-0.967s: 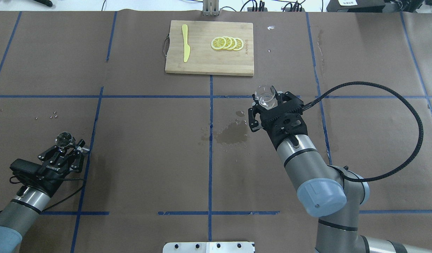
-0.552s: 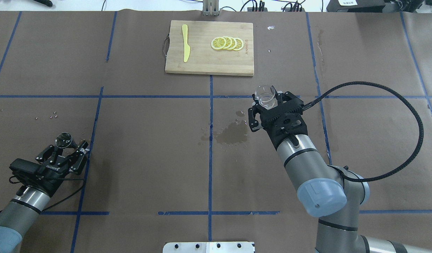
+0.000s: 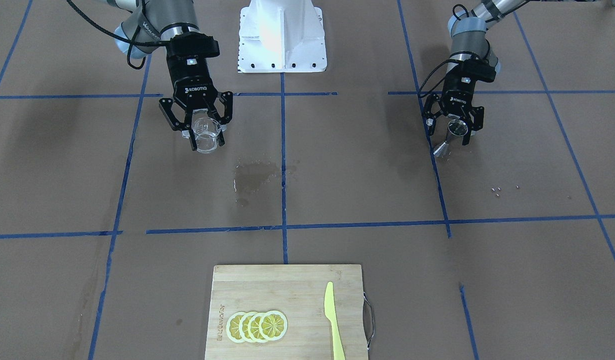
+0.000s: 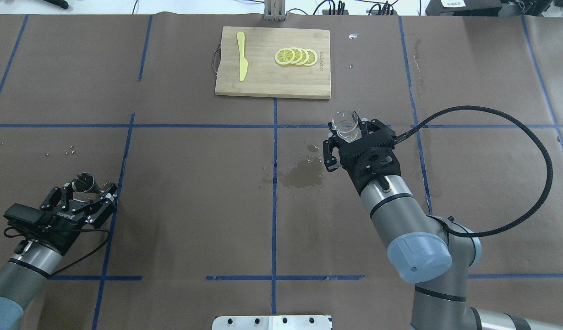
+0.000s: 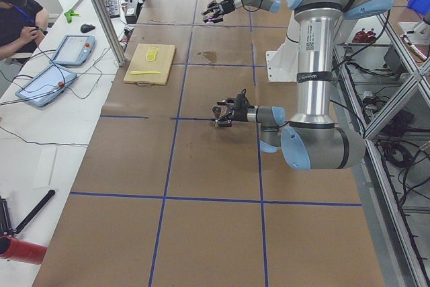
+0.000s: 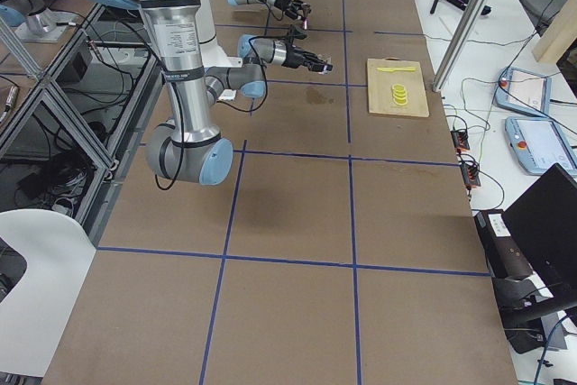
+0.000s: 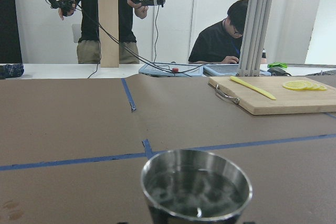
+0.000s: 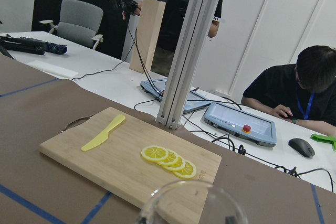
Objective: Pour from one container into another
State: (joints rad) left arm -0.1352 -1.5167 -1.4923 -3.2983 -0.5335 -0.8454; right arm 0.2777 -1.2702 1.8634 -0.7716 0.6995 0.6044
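The steel jigger point(image 4: 83, 182) stands upright on the brown paper at the near left, and its rim fills the bottom of the left wrist view point(image 7: 196, 187). My left gripper point(image 4: 86, 191) is open, its fingers spread on either side of the jigger point(image 3: 450, 136) without touching it. At centre right my right gripper point(image 4: 349, 129) is shut on the small clear cup point(image 4: 345, 123) and holds it upright. From the front, the cup point(image 3: 206, 136) sits between the right gripper's point(image 3: 206, 143) fingers. Only the cup's rim point(image 8: 191, 203) shows in the right wrist view.
A bamboo cutting board point(image 4: 272, 80) lies at the far centre with a yellow knife point(image 4: 241, 55) and lemon slices point(image 4: 296, 56). A wet stain point(image 4: 302, 176) marks the paper left of the right gripper. Small water drops lie beyond the jigger.
My left gripper has opened off the jigger and risen slightly, while the jigger stayed in place. The right gripper and cup barely moved.
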